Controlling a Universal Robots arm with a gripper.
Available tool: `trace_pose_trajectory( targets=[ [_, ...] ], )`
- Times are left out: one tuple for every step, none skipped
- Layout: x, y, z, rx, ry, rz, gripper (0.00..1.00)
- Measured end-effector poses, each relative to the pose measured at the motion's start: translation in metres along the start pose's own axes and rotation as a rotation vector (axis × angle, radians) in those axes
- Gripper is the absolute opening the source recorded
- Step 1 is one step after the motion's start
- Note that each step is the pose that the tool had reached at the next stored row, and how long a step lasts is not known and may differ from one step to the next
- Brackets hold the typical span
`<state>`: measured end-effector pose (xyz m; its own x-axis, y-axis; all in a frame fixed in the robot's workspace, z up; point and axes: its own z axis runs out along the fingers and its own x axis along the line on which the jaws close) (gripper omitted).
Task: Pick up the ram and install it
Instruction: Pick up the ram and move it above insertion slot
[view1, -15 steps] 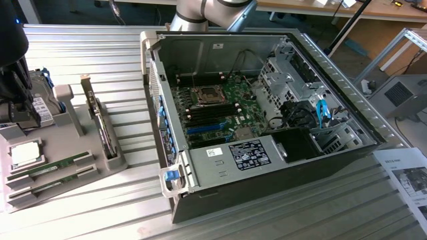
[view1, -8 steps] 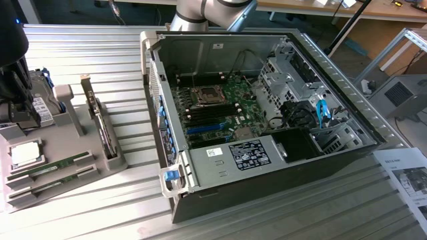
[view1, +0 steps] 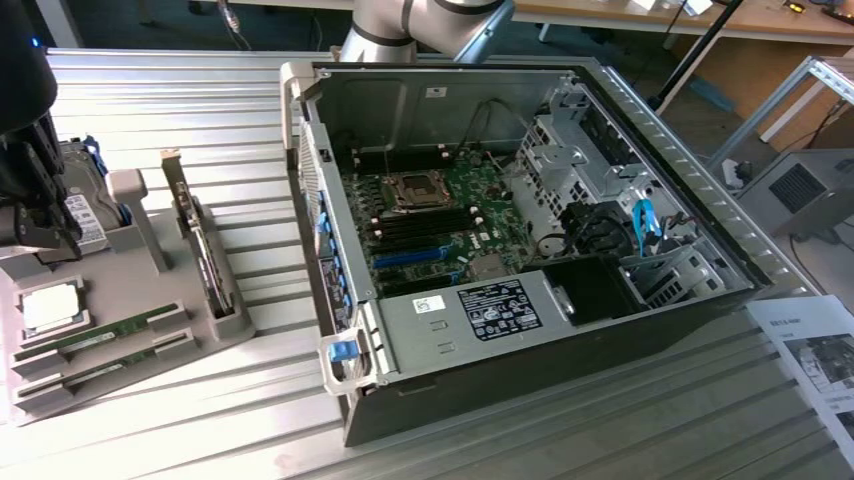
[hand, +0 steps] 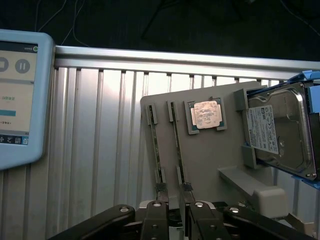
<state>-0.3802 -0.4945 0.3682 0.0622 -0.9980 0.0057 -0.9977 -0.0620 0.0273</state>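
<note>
Two ram sticks lie side by side in slots on the grey parts tray (view1: 160, 360), one ram (view1: 100, 336) beside the other ram (view1: 118, 366). In the wrist view they run as thin edge-on strips, ram (hand: 155, 145) and ram (hand: 178, 145). My gripper (hand: 173, 192) hangs above the tray near their ends, and its fingers (hand: 154, 220) stand apart with nothing between them. In the exterior view the dark gripper (view1: 47, 235) is over the tray's far end. The open computer case (view1: 667, 150) shows the motherboard's black memory slots (view1: 427, 228).
On the tray also sit a silvery CPU (view1: 51, 305), an upright expansion card (view1: 200, 250) and a hard drive (hand: 277, 130). A tablet screen (hand: 20, 95) lies beside the tray. A paper sheet (view1: 814, 350) lies at the exterior view's right.
</note>
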Motion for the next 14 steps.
trace_pose_trajectory(
  targets=[
    [0.0,0.0,0.0,-0.0001,0.0,0.0,0.24],
    [0.0,0.0,0.0,0.0,0.0,0.0,0.24],
    [0.0,0.0,0.0,0.0,0.0,0.0,0.24],
    [0.0,0.0,0.0,0.0,0.0,0.0,0.24],
    [0.0,0.0,0.0,0.0,0.0,0.0,0.24],
    [0.0,0.0,0.0,-0.0001,0.0001,-0.002,0.24],
    [0.0,0.0,0.0002,0.0,0.0003,-0.009,0.24],
    [0.0,0.0,0.0003,0.0,0.0004,-0.014,0.24],
    [0.0,0.0,0.0004,0.0,0.0006,-0.019,0.24],
    [0.0,-0.0001,0.0004,0.0001,0.0007,-0.027,0.24],
    [0.0,-0.0001,0.0004,0.0001,0.0009,-0.031,0.24],
    [0.0,0.0,0.0005,0.0001,0.001,-0.034,0.24],
    [0.0,0.0,0.0005,0.0001,0.001,-0.035,0.24],
    [0.0,0.0,0.0005,0.0002,0.001,-0.035,0.24]
  ],
)
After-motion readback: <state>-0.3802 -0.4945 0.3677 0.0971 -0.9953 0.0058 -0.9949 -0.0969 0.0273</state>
